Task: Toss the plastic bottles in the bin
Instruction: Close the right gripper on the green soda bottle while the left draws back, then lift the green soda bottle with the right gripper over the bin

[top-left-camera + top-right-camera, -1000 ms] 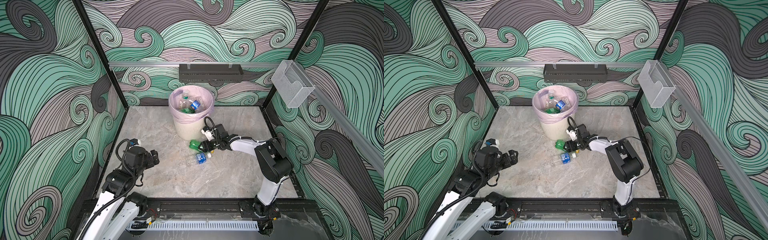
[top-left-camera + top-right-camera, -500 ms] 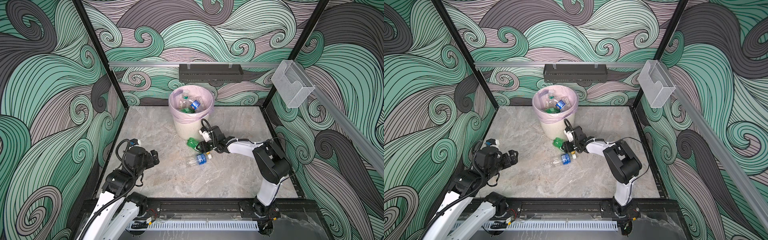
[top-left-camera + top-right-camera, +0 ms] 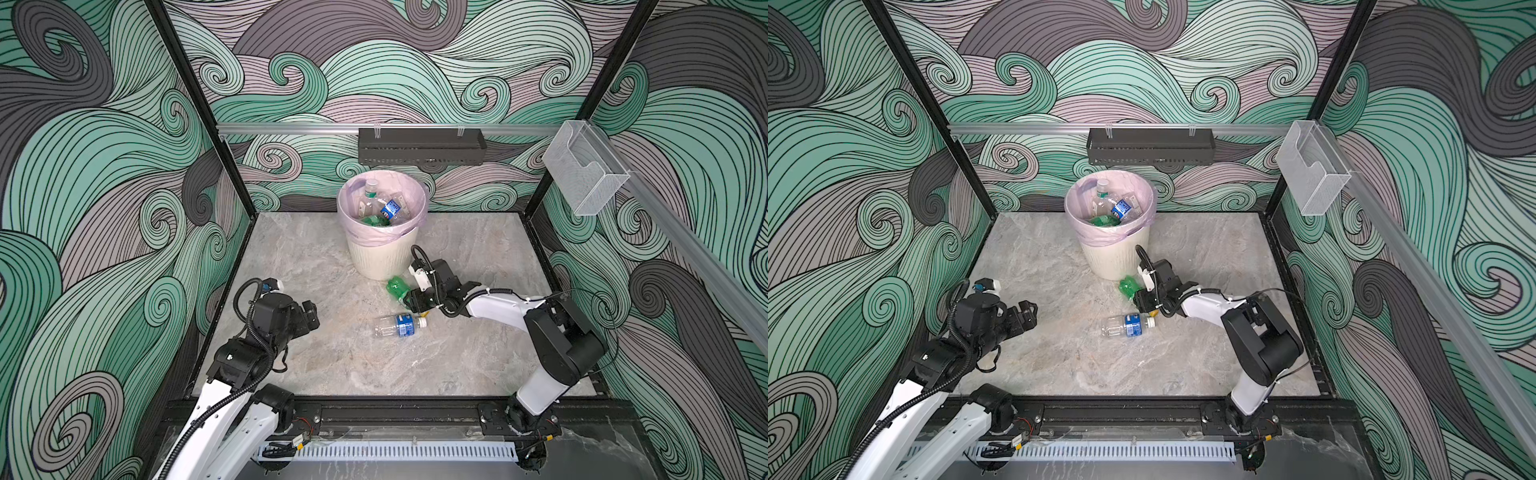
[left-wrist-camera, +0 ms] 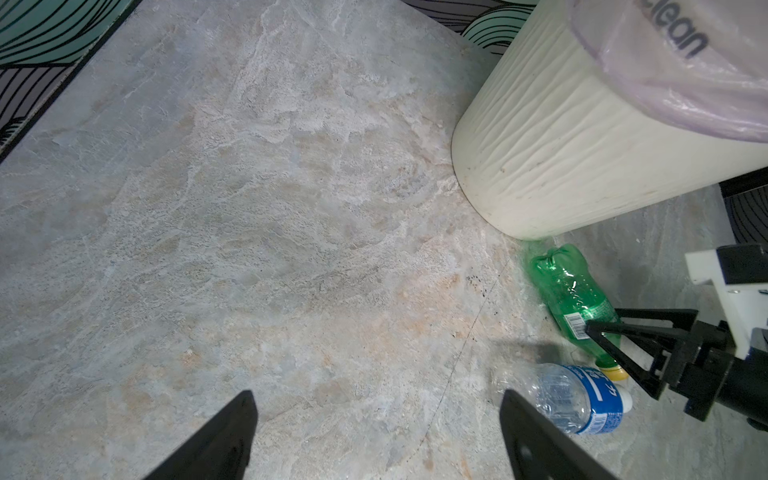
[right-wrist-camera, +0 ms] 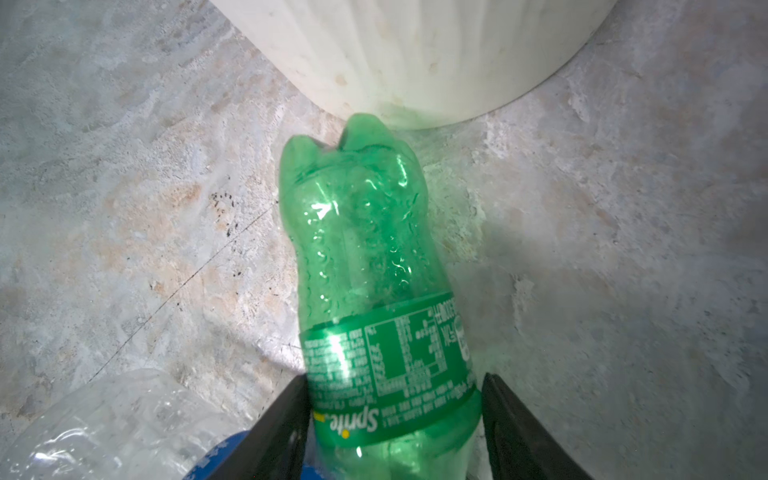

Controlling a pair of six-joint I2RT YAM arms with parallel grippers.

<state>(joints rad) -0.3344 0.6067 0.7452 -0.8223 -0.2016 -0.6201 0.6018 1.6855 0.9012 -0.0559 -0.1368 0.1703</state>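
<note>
A green bottle [image 3: 397,287] [image 5: 365,249] with a yellow cap lies on the stone floor, its base against the foot of the cream bin [image 3: 380,257] [image 5: 415,54]. My right gripper [image 3: 410,300] [image 5: 392,377] has its fingers on either side of it at the label, and the bottle still rests on the floor. A clear bottle with a blue label [image 3: 397,325] [image 4: 573,399] lies just in front of that gripper. Several bottles [image 3: 384,205] sit inside the pink-lined bin. My left gripper [image 3: 311,316] [image 4: 376,395] hovers open and empty at the left, pointing toward the clear bottle.
A black perforated tray [image 3: 422,145] hangs on the back wall above the bin. A clear mesh box [image 3: 584,168] is fixed to the right wall rail. Black frame posts and patterned walls close in the floor on three sides.
My right gripper pushed toward the bin, then drew back slightly to the right, and the green bottle shifted with it. The left arm stayed put, and the clear bottle shifted slightly toward me.
</note>
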